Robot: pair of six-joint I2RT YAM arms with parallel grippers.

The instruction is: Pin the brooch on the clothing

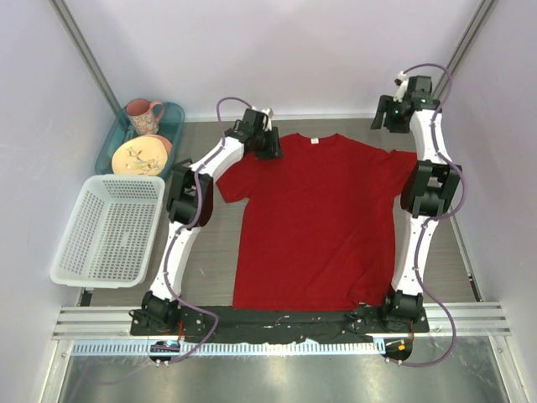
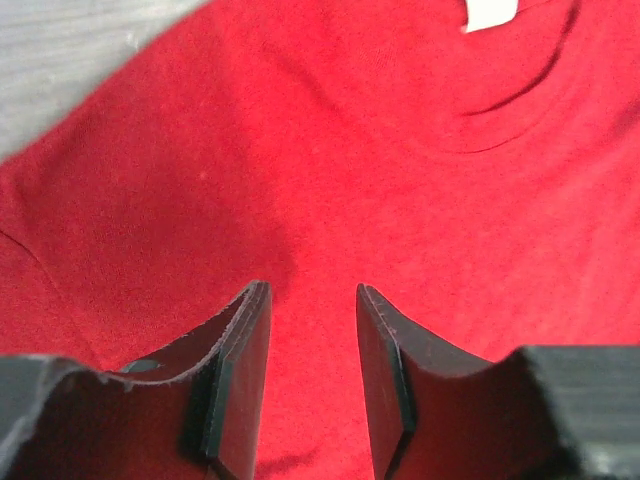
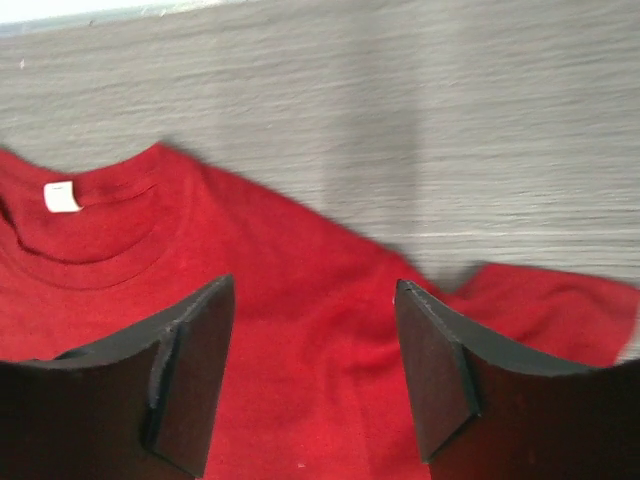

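The red T-shirt [image 1: 319, 218] lies flat on the table, its neck with a small white label [image 1: 315, 140] at the far side. The brooch is not in view in any frame. My left gripper [image 1: 270, 146] is open and empty, low over the shirt's left shoulder; the left wrist view shows it [image 2: 312, 295] above red cloth [image 2: 300, 150] with the label [image 2: 490, 14] at the top. My right gripper [image 1: 380, 117] is open and empty, raised near the shirt's far right sleeve; the right wrist view shows it [image 3: 315, 290] above the shirt [image 3: 300, 300], with the label [image 3: 62, 197] at left.
A teal tray [image 1: 172, 113] at the back left holds a pink mug [image 1: 144, 116] and a plate [image 1: 139, 156]. A white perforated basket [image 1: 111, 231] stands at the left. Pale walls close the table on three sides.
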